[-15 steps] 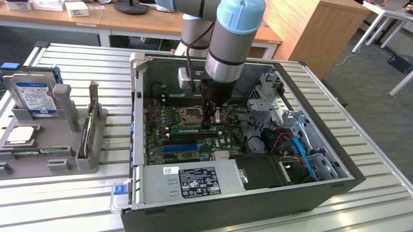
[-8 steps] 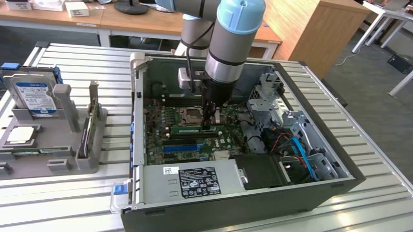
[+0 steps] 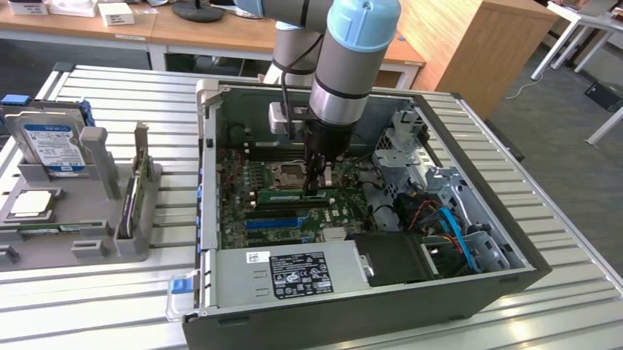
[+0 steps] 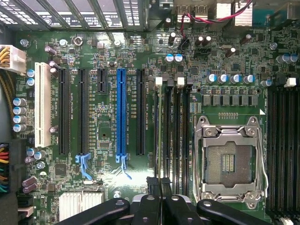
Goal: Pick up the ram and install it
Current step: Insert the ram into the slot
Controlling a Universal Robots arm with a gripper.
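The tool (image 3: 314, 188) is closed on the ram (image 3: 284, 195), which stands on edge at the memory slots (image 4: 176, 131) beside the CPU socket (image 3: 292, 173), at the exterior view's centre. Any skew there could jam or bend it.

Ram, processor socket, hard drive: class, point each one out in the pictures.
ram (image 3: 284, 195), exterior view, on its pale label.
processor socket (image 4: 228, 161), wrist view, on its open contact field.
hard drive (image 3: 54, 146), exterior view, on its blue-white label.

The arm (image 3: 343, 73) reaches down into the open computer case (image 3: 467, 295) — jaws pinched on the ram (image 3: 285, 195), which stands on edge on the motherboard (image 3: 244, 186).
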